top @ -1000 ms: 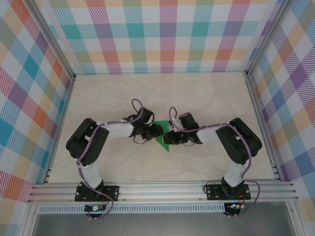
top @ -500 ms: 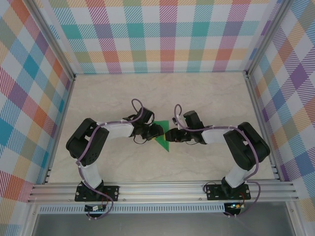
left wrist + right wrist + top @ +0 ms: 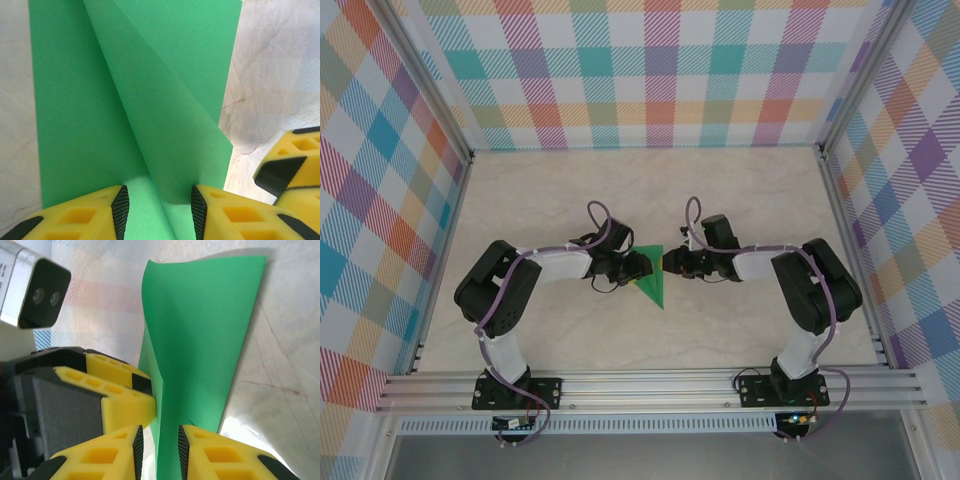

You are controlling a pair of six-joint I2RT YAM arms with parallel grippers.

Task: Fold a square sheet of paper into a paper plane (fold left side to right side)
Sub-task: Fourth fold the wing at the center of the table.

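Observation:
The green square sheet of paper lies mid-table, folded into a narrow wedge with its tip toward the arms. One flap rises along a slanting crease. My left gripper rests low on the paper's left side; its jaws stand open astride the raised flap, whose edge touches the right pad. My right gripper faces it from the right. Its jaws are narrowly open around the paper's upright edge, with a gap at the left pad. The left gripper's fingers sit close beside.
Plaid walls and aluminium rails box in the marble-patterned table. The two grippers nearly touch over the paper; a right fingertip shows in the left wrist view. Bare tabletop lies beyond the paper and to both sides.
The right gripper has moved away from the arm bases, from the paper's lower right edge to its upper right part, and its jaws widened then narrowed. The left gripper has stayed put.

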